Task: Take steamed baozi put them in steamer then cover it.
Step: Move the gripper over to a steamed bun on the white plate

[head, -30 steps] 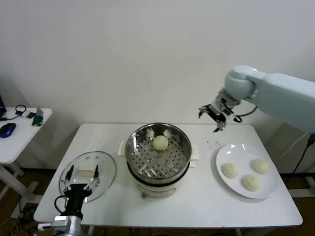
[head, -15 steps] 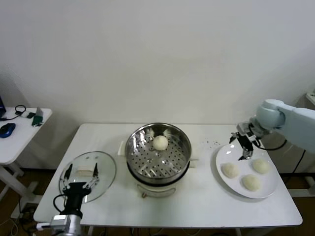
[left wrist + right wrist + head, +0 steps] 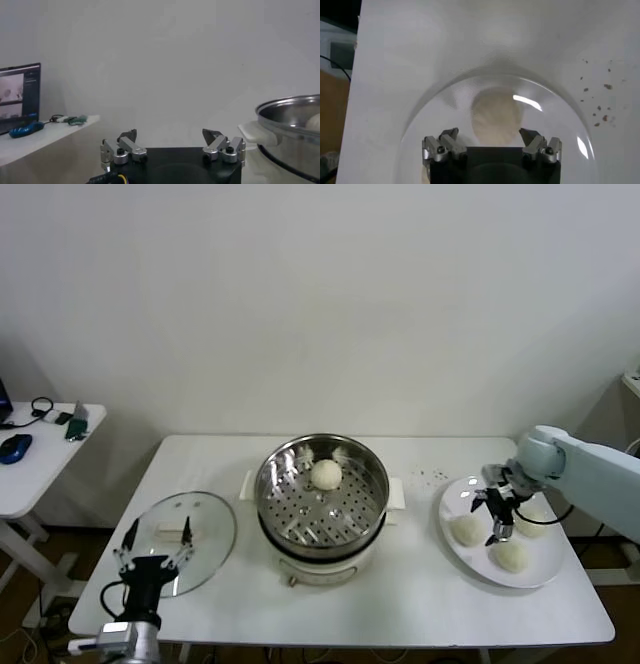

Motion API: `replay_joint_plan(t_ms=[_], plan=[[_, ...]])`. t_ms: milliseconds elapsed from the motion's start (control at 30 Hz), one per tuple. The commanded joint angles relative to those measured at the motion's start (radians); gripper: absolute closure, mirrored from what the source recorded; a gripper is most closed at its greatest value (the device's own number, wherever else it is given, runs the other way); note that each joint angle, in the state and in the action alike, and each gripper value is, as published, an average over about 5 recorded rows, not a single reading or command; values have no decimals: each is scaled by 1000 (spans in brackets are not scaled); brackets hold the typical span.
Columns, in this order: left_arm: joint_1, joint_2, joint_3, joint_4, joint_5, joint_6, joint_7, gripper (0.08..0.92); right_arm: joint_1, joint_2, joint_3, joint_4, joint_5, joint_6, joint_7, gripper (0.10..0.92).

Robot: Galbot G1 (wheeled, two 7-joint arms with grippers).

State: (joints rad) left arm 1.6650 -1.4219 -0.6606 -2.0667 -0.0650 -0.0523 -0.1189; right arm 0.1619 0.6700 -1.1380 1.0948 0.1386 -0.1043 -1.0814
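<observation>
The right gripper (image 3: 495, 514), jaws spread wide and empty, hangs over a steamed baozi (image 3: 496, 117) on the white plate (image 3: 455, 499) at the table's right edge. It should move slightly left as it drops, straddling the bun, and close gently. One bun (image 3: 326, 474) sits in the steamer (image 3: 322, 529); the left gripper (image 3: 150, 562), also wide and empty, waits beside the cover (image 3: 205, 529).

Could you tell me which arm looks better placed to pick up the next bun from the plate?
The right: its open hand hovers over the round cream-white dough buns on the flat white oval plate; the left hand sits by the clear glass lid.
</observation>
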Motion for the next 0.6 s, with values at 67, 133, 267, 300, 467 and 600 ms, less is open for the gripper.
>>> replay_joint_plan(t_ms=[67,133,267,300,467,600], plan=[[1,-1,-1,3,1,-2,-8,177,-104,56,101,-111,-24,20,-5,203],[0,-1,-2,5,1,-2,-8,177,-103,67,110,-126,-28,26,-6,203],[-1,-1,-2,8,2,-3,-7,177,-101,82,121,-143,-32,32,-8,203],[-1,-1,-1,9,2,-2,-7,177,-100,84,122,-144,-33,33,-8,203],[-1,-1,-1,12,4,-3,-7,177,-99,94,122,-151,-37,36,-14,203],[1,-1,-5,13,4,-4,-7,177,-99,97,121,-152,-39,44,-29,203]])
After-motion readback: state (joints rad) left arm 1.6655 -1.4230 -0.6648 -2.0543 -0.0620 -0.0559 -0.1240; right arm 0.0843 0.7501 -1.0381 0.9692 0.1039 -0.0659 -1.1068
